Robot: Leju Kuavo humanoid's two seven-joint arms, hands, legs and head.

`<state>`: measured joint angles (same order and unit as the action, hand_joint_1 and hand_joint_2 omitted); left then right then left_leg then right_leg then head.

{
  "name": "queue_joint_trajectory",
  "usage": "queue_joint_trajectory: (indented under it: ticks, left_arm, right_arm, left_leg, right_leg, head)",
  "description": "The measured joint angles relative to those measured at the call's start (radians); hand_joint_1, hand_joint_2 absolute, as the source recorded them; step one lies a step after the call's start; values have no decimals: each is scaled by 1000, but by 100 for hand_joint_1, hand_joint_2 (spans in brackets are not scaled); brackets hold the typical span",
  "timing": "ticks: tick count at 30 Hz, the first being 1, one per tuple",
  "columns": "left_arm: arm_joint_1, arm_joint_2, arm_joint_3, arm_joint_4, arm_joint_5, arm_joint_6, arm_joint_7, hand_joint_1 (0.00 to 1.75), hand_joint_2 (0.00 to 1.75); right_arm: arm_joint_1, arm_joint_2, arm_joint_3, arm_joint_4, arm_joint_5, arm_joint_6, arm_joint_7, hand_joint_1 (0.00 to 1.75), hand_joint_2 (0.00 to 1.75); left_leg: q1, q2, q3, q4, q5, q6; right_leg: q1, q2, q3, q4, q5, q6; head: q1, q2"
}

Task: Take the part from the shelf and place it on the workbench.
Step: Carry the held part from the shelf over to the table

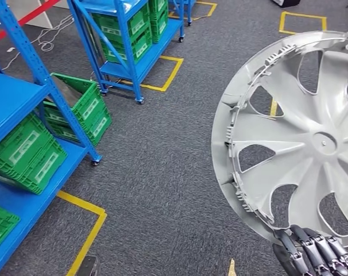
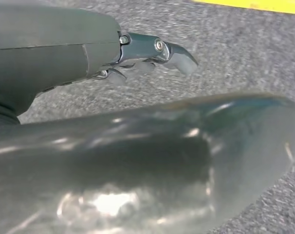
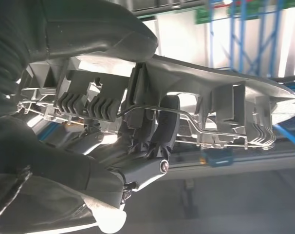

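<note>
Gripped at its lower rim, the silver plastic wheel cover with curved spokes and cut-out windows (image 1: pixel 302 144) sits closest to my head camera, held up over the dark grey carpet floor (image 1: pixel 163 172) with its face tilted toward me. Working from left to right: the blue steel shelving (image 1: pixel 16 103) with green slatted plastic crates (image 1: pixel 29 152) stands well apart from my fingers on the far left, a second blue rack (image 1: pixel 128 40) sits beyond it, and yellow floor tape (image 1: pixel 89 230) outlines their bays. My left hand (image 2: pixel 149 51) hangs over the carpet with a blurred shiny surface just beside it; its fingers look loosely extended with nothing between them, so I read it as released. My right hand (image 1: pixel 315 250) is clenched on the cover: the dark fingers (image 3: pixel 153 131) wrap over the rim and press into the ribbed clips and wire ring on the back. So the part is off the shelf and in my right hand, and I judge the carry to the workbench is under way, though no bench is visible yet. To do this well I would keep the disc steady, avoid swinging its wide edge toward the racks, and not loosen the rim hold until a surface is under it.
</note>
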<state>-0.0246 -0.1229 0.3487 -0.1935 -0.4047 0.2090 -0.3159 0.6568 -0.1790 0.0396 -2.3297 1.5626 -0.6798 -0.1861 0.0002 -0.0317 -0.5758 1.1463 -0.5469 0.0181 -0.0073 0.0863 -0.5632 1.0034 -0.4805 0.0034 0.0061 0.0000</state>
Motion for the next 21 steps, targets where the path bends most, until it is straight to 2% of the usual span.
queue_joint_trajectory:
  ticks: [1, 3, 5, 6, 7, 9, 11, 12, 13, 14, 16, 17, 18, 20, 21]
  left_arm:
    - [0, 2, 0, 0, 0, 0, 0, 0, 0]
    - [-1, 4, 0, 0, -2, 0, 0, 0, 0]
    - [-4, 4, 0, 0, -5, -1, -1, 0, 0]
    - [-4, 4, 0, 0, -8, -1, -2, 0, 0]
    - [-4, 5, 0, 0, -11, -2, -2, 0, 0]
    - [-1, 7, 1, 0, -18, -2, -3, 0, 0]
    - [3, 10, 1, 0, -23, -2, -3, 0, 0]
    - [4, 10, 1, 0, -28, -2, -3, 0, 0]
    - [4, 11, 1, 0, -32, -2, -2, 0, 0]
    - [4, 11, 1, 0, -36, -3, -2, 0, 0]
    - [2, 13, 1, 0, -39, 5, 5, 0, 0]
    - [-2, 13, 1, 0, -34, 17, 13, 0, 0]
    - [-13, 8, 2, 0, -26, 36, 25, 0, 0]
    - [-75, -22, 12, -2, -10, 98, 96, 0, 0]
    - [-129, -49, 17, -5, -6, 133, 154, 0, 0]
  right_arm:
    - [2, 2, -2, 0, 1, 0, 0, 175, 175]
    - [5, 5, -4, 0, 2, 0, -1, 175, 175]
    - [9, 11, -7, -1, 2, 0, -3, 175, 175]
    - [12, 14, -9, -1, 2, 0, -4, 175, 175]
    - [14, 17, -10, -1, 2, 0, -6, 175, 175]
    - [16, 20, -14, -2, 2, 0, -7, 175, 175]
    - [18, 22, -16, -3, 3, 0, -8, 175, 175]
    - [21, 24, -16, -3, 3, 0, -9, 175, 175]
    - [24, 27, -17, -3, 3, 0, -10, 175, 175]
    - [28, 31, -19, -5, 3, 0, -12, 175, 175]
    - [33, 40, -23, -8, 3, 0, -15, 175, 175]
    - [33, 43, -23, -10, 4, 0, -11, 175, 175]
    - [28, 42, -20, -9, 4, 0, -3, 175, 175]
    - [-39, 23, 21, 19, 4, 1, 48, 175, 175]
    - [-111, 4, 67, 60, 1, 3, 92, 175, 175]
  left_leg:
    - [-1, -23, 23, -60, 27, 7]
    - [-3, -48, 46, -121, 39, 13]
    - [-2, -31, 49, -137, 38, 15]
    - [-1, -18, 51, -144, 43, 18]
    - [1, -4, 53, -151, 47, 22]
    - [1, 26, 55, -158, 51, 27]
    - [-1, 57, 54, -158, 49, 29]
    - [-1, 73, 54, -158, 48, 29]
    - [-1, 87, 54, -157, 47, 27]
    - [0, 101, 56, -157, 44, 24]
    - [-3, 125, 62, -154, 37, 13]
    - [-5, 134, 64, -152, 34, 7]
    - [-8, 143, 66, -149, 32, 1]
    - [-7, 161, 62, -145, 33, -8]
    - [-3, 157, 57, -139, 30, -14]
  right_leg:
    - [1, 13, -1, 2, 0, 1]
    - [-1, 36, -11, 4, 4, 9]
    - [-4, 57, -23, 2, 11, 20]
    - [-3, 46, -30, 7, 8, 24]
    - [-2, 23, -43, 27, -5, 28]
    - [-1, -44, -94, 126, -62, 34]
    - [-5, -74, -151, 247, -115, 44]
    - [-8, -79, -160, 272, -119, 48]
    - [-11, -84, -149, 258, -104, 52]
    - [-14, -93, -118, 208, -77, 55]
    - [-15, -137, -36, 74, -28, 56]
    - [-13, -154, -9, 29, -17, 50]
    - [-11, -165, 3, 7, -14, 44]
    - [-6, -146, -4, 4, -7, 26]
    - [-5, -135, -10, 3, -2, 19]
  head:
    - [0, 0]
    - [0, 0]
    - [-1, 0]
    - [0, 0]
    - [1, 0]
    - [4, 0]
    - [5, 0]
    - [5, 0]
    - [5, 0]
    - [5, 0]
    - [6, 0]
    - [3, 0]
    - [0, 0]
    - [-5, 0]
    - [-6, 0]
